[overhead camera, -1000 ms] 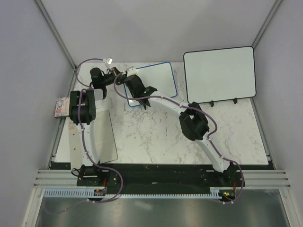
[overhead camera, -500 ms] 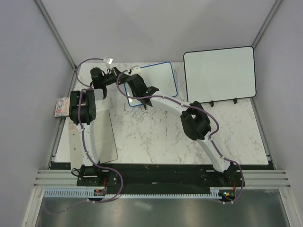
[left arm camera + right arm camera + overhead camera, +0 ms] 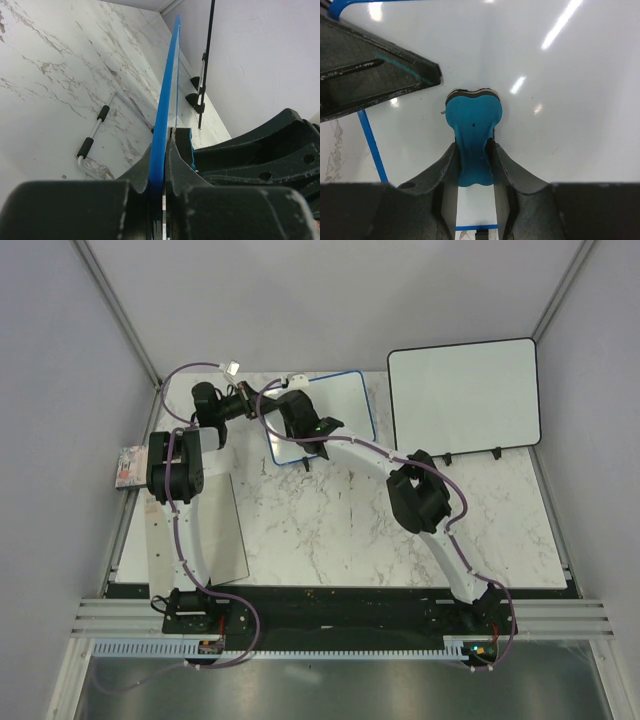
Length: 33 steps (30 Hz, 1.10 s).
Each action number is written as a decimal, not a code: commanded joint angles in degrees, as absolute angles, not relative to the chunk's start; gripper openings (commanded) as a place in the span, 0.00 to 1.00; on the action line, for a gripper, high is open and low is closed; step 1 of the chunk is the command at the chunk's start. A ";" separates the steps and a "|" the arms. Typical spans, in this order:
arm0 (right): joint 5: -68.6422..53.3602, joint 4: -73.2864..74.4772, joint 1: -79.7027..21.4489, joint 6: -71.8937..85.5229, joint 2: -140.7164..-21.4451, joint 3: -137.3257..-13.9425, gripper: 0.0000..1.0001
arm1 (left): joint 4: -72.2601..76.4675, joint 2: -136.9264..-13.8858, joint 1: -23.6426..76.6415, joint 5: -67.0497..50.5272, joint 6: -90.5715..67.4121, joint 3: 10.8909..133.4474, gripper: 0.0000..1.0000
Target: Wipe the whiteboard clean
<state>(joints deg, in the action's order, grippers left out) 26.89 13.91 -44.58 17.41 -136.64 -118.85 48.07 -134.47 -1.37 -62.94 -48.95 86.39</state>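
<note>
The whiteboard (image 3: pixel 345 405), blue-framed, stands tilted at the back of the marble table. My left gripper (image 3: pixel 258 405) is shut on its left edge. In the left wrist view the blue frame (image 3: pixel 167 90) runs edge-on between the jaws of the left gripper (image 3: pixel 162 150). My right gripper (image 3: pixel 298 418) is over the board's left part. The right wrist view shows that gripper (image 3: pixel 474 150) shut on a blue eraser (image 3: pixel 472 120), which is pressed flat against the white surface (image 3: pixel 560 100). I see no writing on that surface.
A larger black-framed whiteboard (image 3: pixel 463 395) stands at the back right, its thin edge (image 3: pixel 207 45) visible behind the blue one. A wire stand with black grips (image 3: pixel 92 137) lies on the marble. A white sheet (image 3: pixel 200 530) and a small colourful item (image 3: pixel 128 468) sit at left.
My right arm has slid the eraser to the right and slightly up across the board. The left gripper has kept its hold on the frame.
</note>
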 commanded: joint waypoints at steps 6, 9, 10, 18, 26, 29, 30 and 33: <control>30.32 14.41 -35.34 18.98 -135.62 -116.55 0.00 | 44.65 -134.12 -0.70 -63.11 -35.16 86.04 0.02; 30.15 14.33 -33.93 18.98 -135.09 -115.32 0.00 | 44.65 -134.21 -0.70 -63.11 -35.07 86.13 0.02; 30.15 14.33 -33.58 18.81 -134.91 -115.14 0.00 | 44.56 -134.21 -0.70 -63.11 -35.07 86.13 0.02; 26.46 12.40 -31.38 18.37 -133.86 -111.62 0.00 | 44.47 -134.21 -0.70 -63.19 -34.98 86.13 0.02; 25.58 10.90 -37.60 14.06 -134.65 -113.29 0.00 | 44.12 -134.21 -0.70 -63.02 -34.63 86.22 0.02; 24.44 10.90 -40.25 13.80 -135.70 -114.78 0.00 | 43.95 -134.12 -0.70 -63.11 -34.54 86.22 0.02; 23.91 10.90 -40.69 13.71 -136.05 -115.74 0.00 | 43.86 -134.21 -0.62 -63.02 -34.45 86.31 0.02; 23.03 10.99 -42.62 14.06 -137.72 -118.11 0.00 | 43.51 -134.12 -0.62 -63.02 -34.37 86.40 0.02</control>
